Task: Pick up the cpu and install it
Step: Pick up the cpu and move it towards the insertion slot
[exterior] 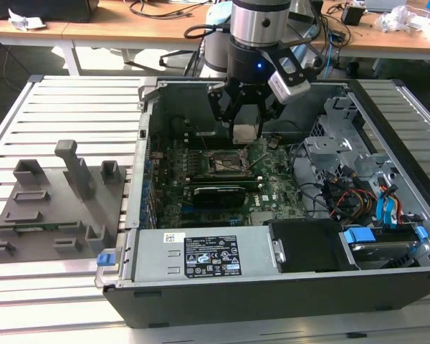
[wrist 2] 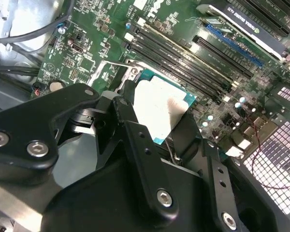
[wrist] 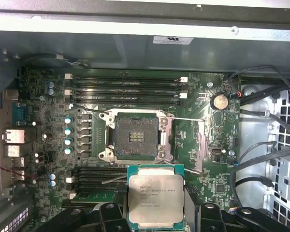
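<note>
Scene: An opened computer case (exterior: 287, 287) was pictured lying on a slatted bench (exterior: 64, 100), with the arm reaching down into it.

Pincer: The pincer (exterior: 245, 126) was seen closed on the cpu (exterior: 245, 132). In the second wrist view its fingers (wrist 2: 135, 145) were pressed against two opposite edges of the chip, and nothing else was held.

Cpu, whereabouts: The cpu (wrist: 155, 199) was held clear of the motherboard (wrist: 208, 140), above the board and just beside the socket (wrist: 134, 137). It was not seated. Its silvery top plate was turned up toward the arm in both wrist views.

Socket: The socket was shown empty, with its contact field uncovered in the first wrist view.

Handling: The chip was judged light, thin and stiff, so little squeeze would be needed. The polished metal plate was judged smooth and liable to slip under a loose hold. The underside contacts and the socket's pins were judged fragile and easily damaged by a drop, a scrape or a skewed landing.

Where to take hold: The tan-green rim on two opposite sides, as gripped here, was judged the right place. The flat faces were judged best left untouched.

Stage: The pick-up was judged done and the installation not yet made.
</note>
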`<state>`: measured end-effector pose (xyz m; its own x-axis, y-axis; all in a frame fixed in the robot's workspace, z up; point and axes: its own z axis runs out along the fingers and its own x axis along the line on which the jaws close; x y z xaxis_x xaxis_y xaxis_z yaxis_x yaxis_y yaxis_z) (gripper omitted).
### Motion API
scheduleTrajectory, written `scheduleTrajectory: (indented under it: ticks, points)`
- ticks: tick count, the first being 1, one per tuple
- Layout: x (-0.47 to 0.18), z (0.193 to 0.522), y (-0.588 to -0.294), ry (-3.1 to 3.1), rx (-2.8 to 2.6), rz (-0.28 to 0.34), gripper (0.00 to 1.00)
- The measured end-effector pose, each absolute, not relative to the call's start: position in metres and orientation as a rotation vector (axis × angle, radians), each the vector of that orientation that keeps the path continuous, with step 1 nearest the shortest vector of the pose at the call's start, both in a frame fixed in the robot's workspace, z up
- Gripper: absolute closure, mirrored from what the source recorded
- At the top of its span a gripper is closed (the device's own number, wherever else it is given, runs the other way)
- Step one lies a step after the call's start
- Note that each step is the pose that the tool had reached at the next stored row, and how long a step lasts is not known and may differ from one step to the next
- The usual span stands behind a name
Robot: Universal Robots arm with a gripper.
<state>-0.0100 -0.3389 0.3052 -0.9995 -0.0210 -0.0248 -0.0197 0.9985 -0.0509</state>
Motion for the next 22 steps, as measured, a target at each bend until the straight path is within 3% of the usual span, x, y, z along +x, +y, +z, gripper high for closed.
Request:
scheduleTrajectory:
  ticks: [22]
  points:
    - [-0.021,0.293,-0.331,3.115,-0.032,-0.079,0.45]
